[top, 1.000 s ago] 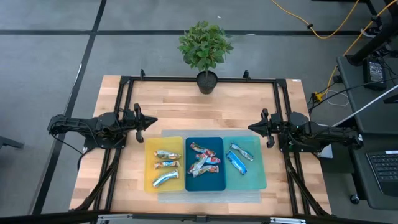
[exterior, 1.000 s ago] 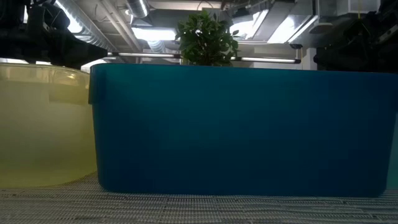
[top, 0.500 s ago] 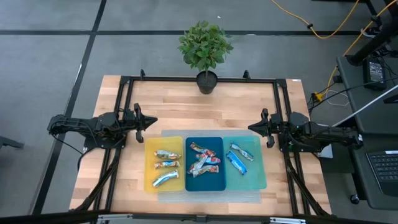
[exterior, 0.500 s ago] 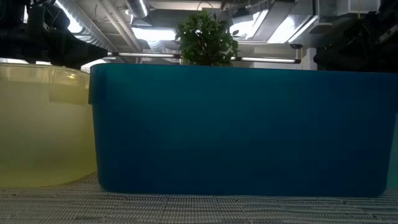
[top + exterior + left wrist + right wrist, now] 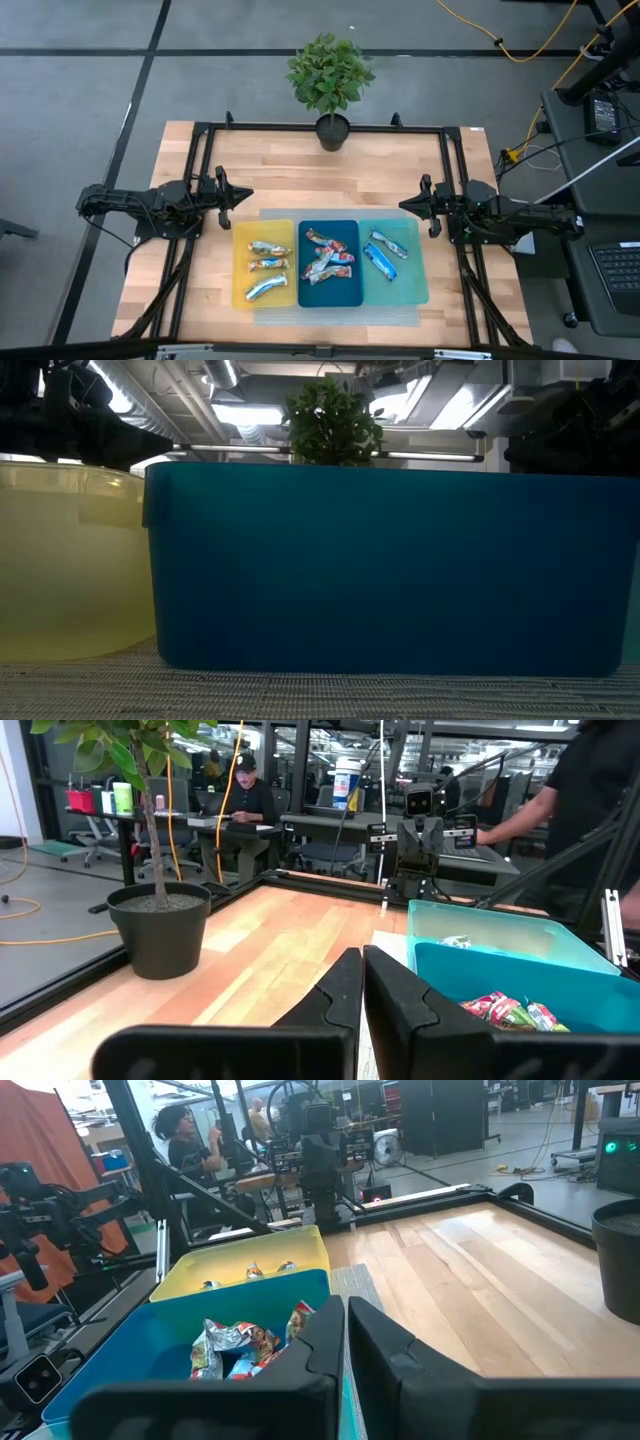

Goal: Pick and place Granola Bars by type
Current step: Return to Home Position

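While red Granola Bars (image 5: pixel 328 262) lie in the dark blue tray (image 5: pixel 346 293), the left pincer (image 5: pixel 245 194) and the right pincer (image 5: pixel 404 205) sit either side of it, both narrow.

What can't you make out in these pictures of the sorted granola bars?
High view: the Granola Bars are too small for their wrappers to be read.
Low view: the wall of the dark blue bin fills the picture, hiding what lies inside.
Left wrist view: the wall of the teal bin hides most of its contents.
Right wrist view: the right tool covers nearly all of the teal bin.
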